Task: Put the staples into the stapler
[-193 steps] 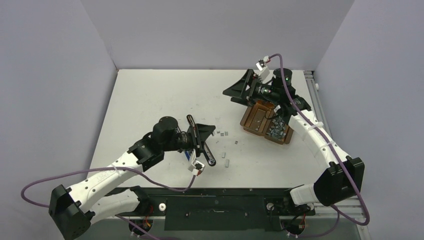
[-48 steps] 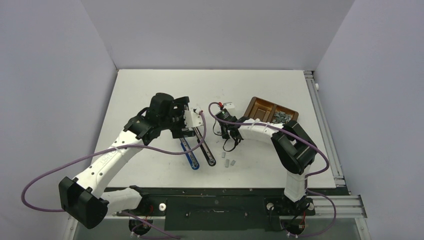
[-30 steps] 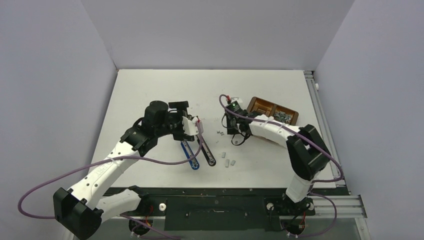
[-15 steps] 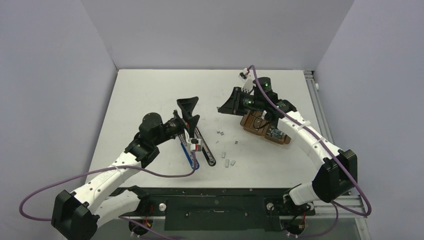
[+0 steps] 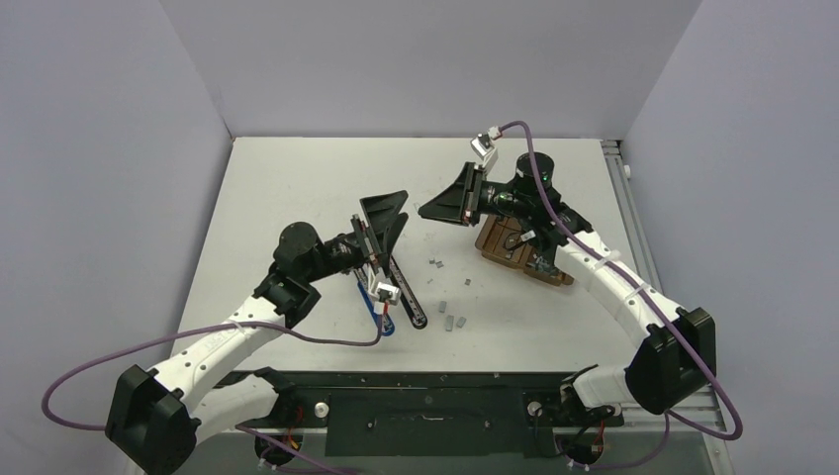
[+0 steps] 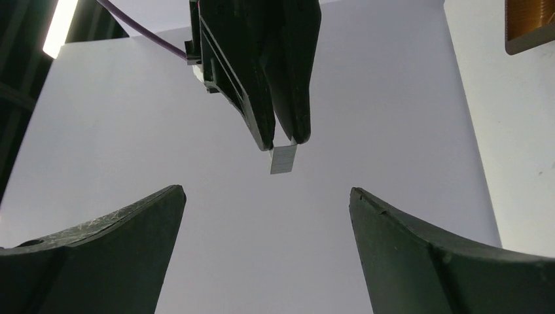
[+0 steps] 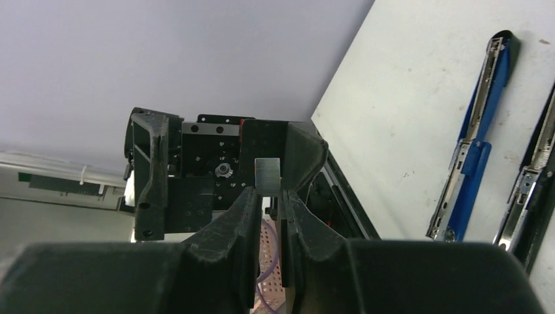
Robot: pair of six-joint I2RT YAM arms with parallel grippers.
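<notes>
Your right hand (image 7: 268, 191) pinches one staple strip (image 6: 283, 159) by its end, aloft at 1 o'clock from the open stapler (image 7: 474, 157); left hand (image 6: 265, 191) gapes empty; expect light, stiff, slick, snaps at joints, so grip flat sides.

The right fingers (image 6: 296, 78) hold a staple strip (image 6: 283, 159) high above the surface (image 5: 297, 188); the left fingers (image 6: 118, 229) rise, spread, facing them.

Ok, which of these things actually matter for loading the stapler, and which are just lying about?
Job in hand:
staple strip, pinched in the right fingers
loose staples
blue stapler
black stapler

Just lying about:
brown tray
</notes>
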